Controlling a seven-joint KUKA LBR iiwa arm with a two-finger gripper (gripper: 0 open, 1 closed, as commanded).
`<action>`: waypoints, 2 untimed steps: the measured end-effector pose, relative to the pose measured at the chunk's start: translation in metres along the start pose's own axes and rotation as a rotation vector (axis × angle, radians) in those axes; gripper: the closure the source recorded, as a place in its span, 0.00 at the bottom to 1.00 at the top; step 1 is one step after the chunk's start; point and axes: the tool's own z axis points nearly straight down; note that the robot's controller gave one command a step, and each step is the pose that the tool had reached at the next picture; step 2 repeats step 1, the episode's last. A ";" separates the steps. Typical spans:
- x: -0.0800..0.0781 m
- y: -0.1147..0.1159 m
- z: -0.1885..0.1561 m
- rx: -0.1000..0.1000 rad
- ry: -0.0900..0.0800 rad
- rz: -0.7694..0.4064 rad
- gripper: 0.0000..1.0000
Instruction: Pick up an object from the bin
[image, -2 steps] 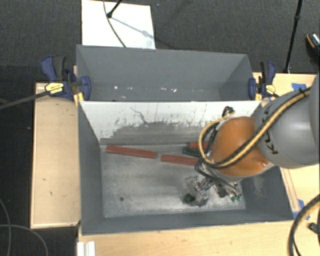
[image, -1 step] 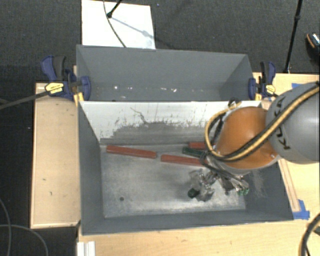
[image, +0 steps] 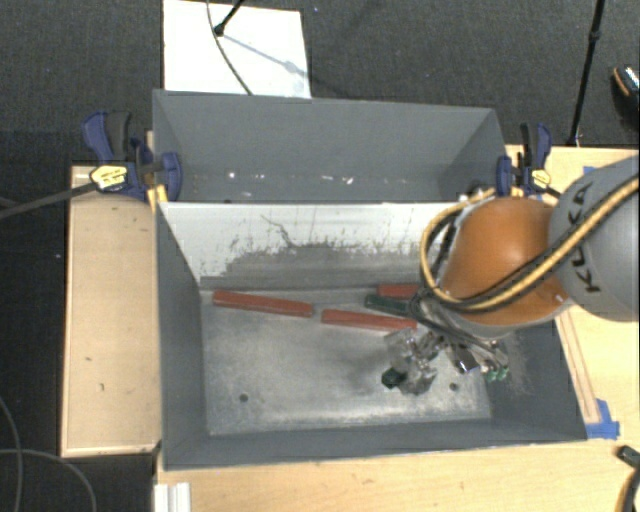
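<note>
You had the arm reaching into the grey bin (image: 185, 300) from the right. Its round orange cover (image: 495, 255) hung over the right part of the bin. Black and yellow cables (image: 432, 245) looped round that cover.

Below the cover, the end effector (image: 415, 368) was down low, close to the bin's floor, in the front right part. You could not tell if the end effector was open or closed, because its metal parts looked like a jumble from above.

A small dark thing (image: 393, 378) lay on the floor just beside the tip, on its left. You could not tell if the two were touching.

Further back, a long red-brown stick (image: 262, 303) lay flat on the floor, toward the left. A second red-brown stick (image: 360, 319) lay just to the right of it, and its right end went under the arm. Behind that one, a short red piece (image: 398, 291) and a dark green piece (image: 383, 302) lay close together near the back wall, right next to the orange cover.
</note>
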 end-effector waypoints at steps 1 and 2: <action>-0.001 0.000 -0.006 0.000 0.000 -0.001 1.00; -0.001 0.000 -0.006 0.000 0.000 -0.001 1.00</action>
